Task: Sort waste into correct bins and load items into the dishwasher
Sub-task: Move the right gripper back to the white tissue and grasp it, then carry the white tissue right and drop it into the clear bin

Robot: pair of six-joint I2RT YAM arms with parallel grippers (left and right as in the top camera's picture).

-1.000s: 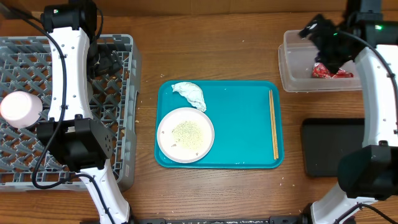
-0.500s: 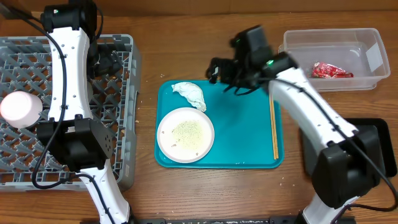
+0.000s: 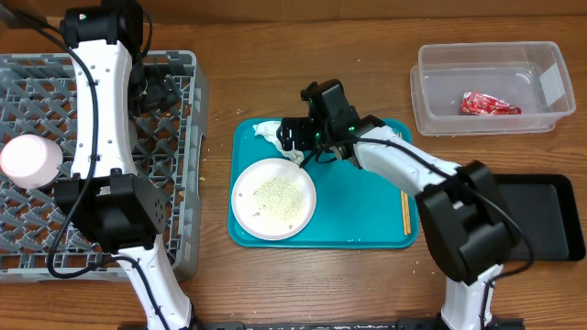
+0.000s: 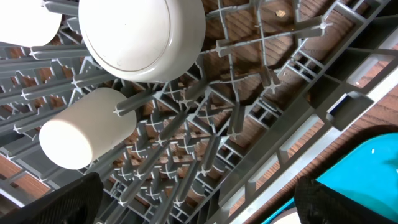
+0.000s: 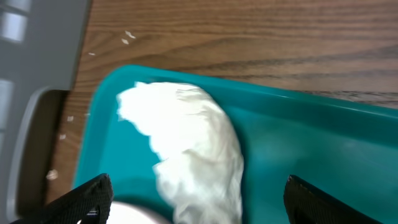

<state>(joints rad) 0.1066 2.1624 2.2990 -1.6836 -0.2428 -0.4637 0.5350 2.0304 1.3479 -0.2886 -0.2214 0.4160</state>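
A crumpled white napkin (image 3: 273, 131) lies at the back left corner of the teal tray (image 3: 358, 192). My right gripper (image 3: 298, 137) hovers over it, open, and the napkin (image 5: 186, 143) sits between its black fingers (image 5: 87, 199) without either one touching it. A white plate (image 3: 273, 198) holding rice crumbs (image 3: 275, 194) rests just in front. Chopsticks (image 3: 404, 206) lie along the tray's right side. The red wrapper (image 3: 489, 104) is inside the clear tub (image 3: 431, 101). My left gripper (image 3: 160, 87) hangs open above the grey dish rack (image 3: 37, 211), empty, over a white bowl (image 4: 143, 37) and a cup (image 4: 87, 127).
A shallow black tray (image 3: 550, 220) sits at the right front of the table. A pinkish-white cup (image 3: 30, 158) stands in the rack's left part. A few crumbs dot the wood between rack and teal tray.
My right arm swung left from the clear tub across the table to the napkin on the teal tray. The left arm has stayed put.
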